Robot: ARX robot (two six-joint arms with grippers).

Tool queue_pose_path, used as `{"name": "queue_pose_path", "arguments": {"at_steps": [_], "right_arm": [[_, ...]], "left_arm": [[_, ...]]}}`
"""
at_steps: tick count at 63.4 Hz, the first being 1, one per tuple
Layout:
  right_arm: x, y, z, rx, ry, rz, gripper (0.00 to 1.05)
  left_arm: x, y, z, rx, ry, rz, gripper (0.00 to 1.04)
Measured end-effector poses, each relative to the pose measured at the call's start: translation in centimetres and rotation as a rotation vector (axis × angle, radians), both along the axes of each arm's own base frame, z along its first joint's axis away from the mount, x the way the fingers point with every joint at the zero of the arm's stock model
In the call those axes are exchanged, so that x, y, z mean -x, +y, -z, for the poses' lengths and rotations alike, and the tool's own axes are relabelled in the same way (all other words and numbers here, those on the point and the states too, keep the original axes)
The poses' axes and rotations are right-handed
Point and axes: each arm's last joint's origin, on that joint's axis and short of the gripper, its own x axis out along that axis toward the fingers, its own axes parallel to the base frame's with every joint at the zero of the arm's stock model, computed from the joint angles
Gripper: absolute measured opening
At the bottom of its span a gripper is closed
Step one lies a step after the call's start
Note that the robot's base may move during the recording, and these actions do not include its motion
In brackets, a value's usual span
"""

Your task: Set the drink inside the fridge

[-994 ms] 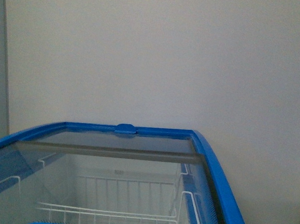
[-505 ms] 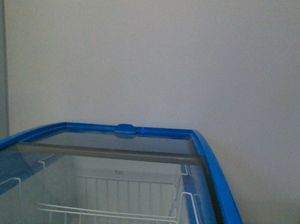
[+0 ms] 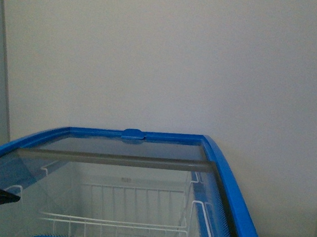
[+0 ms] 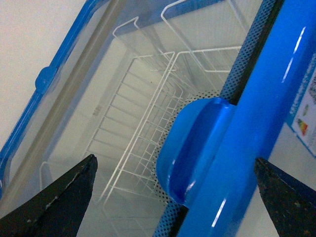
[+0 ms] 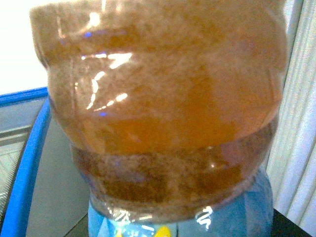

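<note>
Hovering over the blue lid handle of the fridge with fingers spread wide, the left gripper shows at eight o'clock in the front view, while the drink fills the right wrist view beside the fridge rim, the right gripper's hold impossible to tell.

I logged the fridge rim as saturated blue and its lid handle as the same glossy blue. The edge strip was dark with fine dots. The wire basket was white and the wall off-white. The drink was amber-orange, browner lower down, above a pale blue band flecked yellow. The fingers of the left gripper were black with pale specks.
</note>
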Motion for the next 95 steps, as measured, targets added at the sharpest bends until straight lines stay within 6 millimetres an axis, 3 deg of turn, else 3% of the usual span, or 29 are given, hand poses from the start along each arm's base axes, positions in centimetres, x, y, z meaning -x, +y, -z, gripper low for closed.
{"name": "queue_pose_path", "arguments": {"at_steps": [23,45,56,66,72,80,90,95], "right_arm": [[0.0,0.0,0.0,0.0,0.0,0.0,0.4],[0.0,0.0,0.0,0.0,0.0,-0.001,0.4],[0.0,0.0,0.0,0.0,0.0,0.002,0.4],[0.0,0.0,0.0,0.0,0.0,0.0,0.4],[0.0,0.0,0.0,0.0,0.0,0.0,0.4],[0.0,0.0,0.0,0.0,0.0,0.001,0.4],[0.0,0.0,0.0,0.0,0.0,0.0,0.4],[0.0,0.0,0.0,0.0,0.0,0.0,0.4]], "left_arm": [[-6.1,-0.2,-0.4,-0.016,-0.019,0.024,0.97],[-14.2,-1.0,-3.0,-0.052,-0.097,0.001,0.97],[-19.9,-2.5,-4.8,-0.086,-0.186,-0.059,0.97],[-21.8,-3.2,-5.2,-0.05,-0.231,-0.136,0.97],[-21.4,-3.4,-5.7,0.045,-0.206,-0.233,0.97],[-19.0,-2.9,-6.0,0.209,-0.081,-0.331,0.97],[-11.8,-1.0,-7.8,0.558,0.112,-0.439,0.97],[-7.2,0.1,-8.8,0.714,0.188,-0.484,0.97]]}}
